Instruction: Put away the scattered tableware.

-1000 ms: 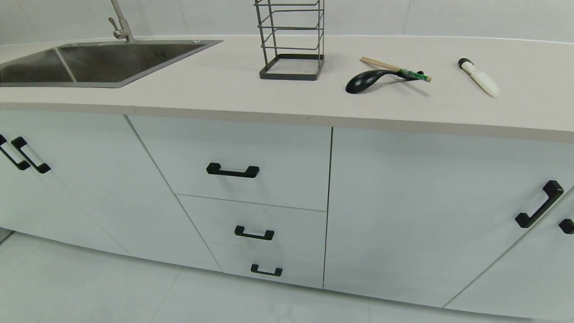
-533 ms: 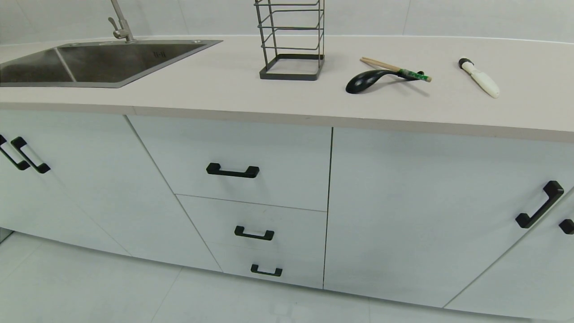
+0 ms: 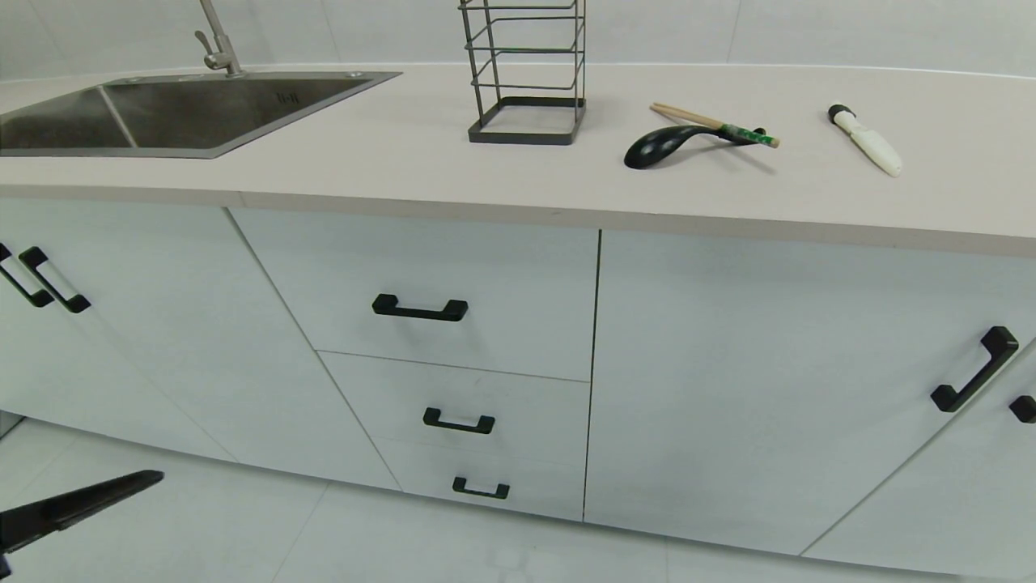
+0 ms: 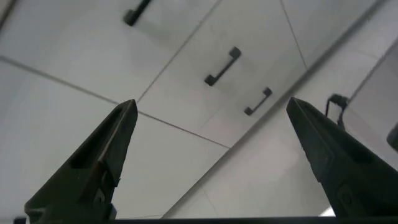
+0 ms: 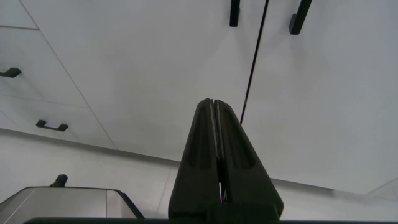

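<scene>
On the counter (image 3: 405, 162) lies a black spoon (image 3: 660, 146) with a pair of wooden chopsticks (image 3: 712, 124) resting across its handle. A white utensil with a black cap (image 3: 864, 139) lies to their right. A black wire rack (image 3: 526, 73) stands left of the spoon. One dark finger (image 3: 89, 498) of my left gripper shows low over the floor at the lower left, far from the tableware. My left gripper (image 4: 211, 102) is open with nothing between its fingers, in front of the drawers. My right gripper (image 5: 214, 106) is nearly shut, facing a cabinet door.
A steel sink (image 3: 162, 109) with a tap (image 3: 217, 40) sits at the counter's far left. Below the counter are three drawers with black handles (image 3: 419, 308) and cabinet doors on both sides. The floor is pale tile.
A finger of my left gripper has come into the head view at the lower left. The tableware and rack have not moved.
</scene>
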Available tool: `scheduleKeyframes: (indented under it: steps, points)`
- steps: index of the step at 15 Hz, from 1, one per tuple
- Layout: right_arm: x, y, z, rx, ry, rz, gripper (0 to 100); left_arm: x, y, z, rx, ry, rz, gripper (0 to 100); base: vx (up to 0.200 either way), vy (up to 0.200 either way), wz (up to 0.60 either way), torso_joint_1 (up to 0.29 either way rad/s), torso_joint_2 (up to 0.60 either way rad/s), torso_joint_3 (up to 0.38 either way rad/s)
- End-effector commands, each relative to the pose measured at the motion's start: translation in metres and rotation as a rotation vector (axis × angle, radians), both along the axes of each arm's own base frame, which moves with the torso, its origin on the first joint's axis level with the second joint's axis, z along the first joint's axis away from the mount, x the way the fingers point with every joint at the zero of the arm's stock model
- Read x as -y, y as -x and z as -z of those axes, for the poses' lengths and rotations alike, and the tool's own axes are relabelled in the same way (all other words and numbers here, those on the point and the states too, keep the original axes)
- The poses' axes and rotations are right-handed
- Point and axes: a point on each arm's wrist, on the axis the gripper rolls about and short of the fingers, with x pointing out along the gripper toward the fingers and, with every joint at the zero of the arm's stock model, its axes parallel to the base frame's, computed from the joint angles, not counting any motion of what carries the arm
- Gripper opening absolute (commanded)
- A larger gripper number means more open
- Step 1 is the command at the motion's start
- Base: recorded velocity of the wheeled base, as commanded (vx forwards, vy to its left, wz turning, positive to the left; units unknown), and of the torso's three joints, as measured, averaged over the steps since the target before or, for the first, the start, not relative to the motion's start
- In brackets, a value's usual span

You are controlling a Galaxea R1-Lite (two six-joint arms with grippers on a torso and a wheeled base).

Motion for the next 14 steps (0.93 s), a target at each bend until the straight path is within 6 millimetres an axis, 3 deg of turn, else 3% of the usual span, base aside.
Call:
scheduleKeyframes:
  steps: [1, 4, 8, 14]
  points:
    - [0.000, 0.000, 0.000, 0.000, 0.001, -0.001, 0, 0.007, -0.030, 0.013, -0.155, -0.099, 0.056, 100, 0.000, 0.000, 0.00, 0.000, 0.00, 0.000]
    - [0.000, 0.000, 0.000, -0.002, 0.001, -0.001, 0, 0.014, -0.043, 0.022, -0.245, -0.140, 0.094, 100, 0.000, 0.000, 0.00, 0.000, 0.00, 0.000]
    - [0.000, 0.000, 0.000, 0.000, 0.001, -0.001, 0, 0.045, -0.063, 0.035, -0.327, -0.249, 0.207, 100, 0.000, 0.000, 0.00, 0.000, 0.00, 0.000]
    - [0.000, 0.000, 0.000, 0.000, 0.001, -0.001, 0, 0.060, -0.092, 0.059, -0.438, -0.326, 0.204, 100, 0.000, 0.000, 0.00, 0.000, 0.00, 0.000]
